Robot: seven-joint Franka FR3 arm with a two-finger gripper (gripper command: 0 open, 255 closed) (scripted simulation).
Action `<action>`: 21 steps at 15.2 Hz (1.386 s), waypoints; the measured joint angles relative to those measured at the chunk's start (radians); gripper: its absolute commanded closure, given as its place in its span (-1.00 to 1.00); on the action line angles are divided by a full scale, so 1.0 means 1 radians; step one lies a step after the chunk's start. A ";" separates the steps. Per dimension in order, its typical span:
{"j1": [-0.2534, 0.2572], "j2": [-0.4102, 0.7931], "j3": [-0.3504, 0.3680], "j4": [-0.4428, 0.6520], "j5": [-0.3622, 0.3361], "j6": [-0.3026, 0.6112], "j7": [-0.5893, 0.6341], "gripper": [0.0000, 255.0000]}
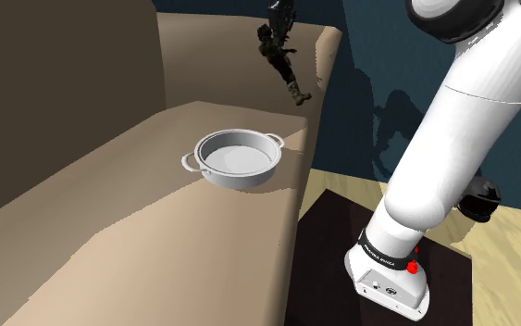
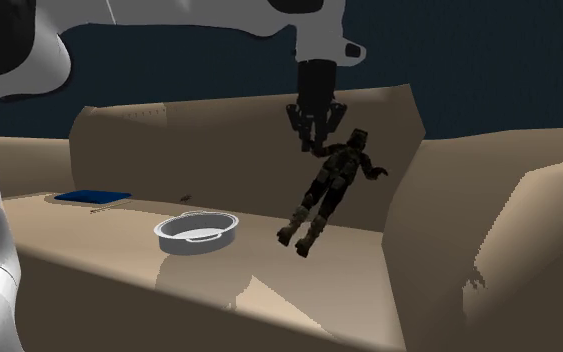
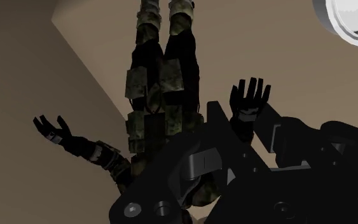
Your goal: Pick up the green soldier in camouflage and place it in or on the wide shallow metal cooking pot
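A soldier figure in dark green camouflage hangs in the air, tilted, with its boots lowest. My black gripper is shut on one of its arms from above. In the second exterior view the soldier dangles over the beige sofa seat, to the right of the pot and apart from it. The wide shallow grey metal pot with two side handles stands upright and empty on the seat. In the wrist view the soldier stretches away from the gripper, arms spread, and the pot's rim shows off to the side of its legs.
The beige sofa has a tall backrest behind the pot and an armrest at the second exterior view's right. A flat blue thing lies on the seat beyond the pot. The dark stand sits close to the seat's edge.
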 measured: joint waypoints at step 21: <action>0.065 -0.013 0.049 0.245 0.004 -0.248 0.133 1.00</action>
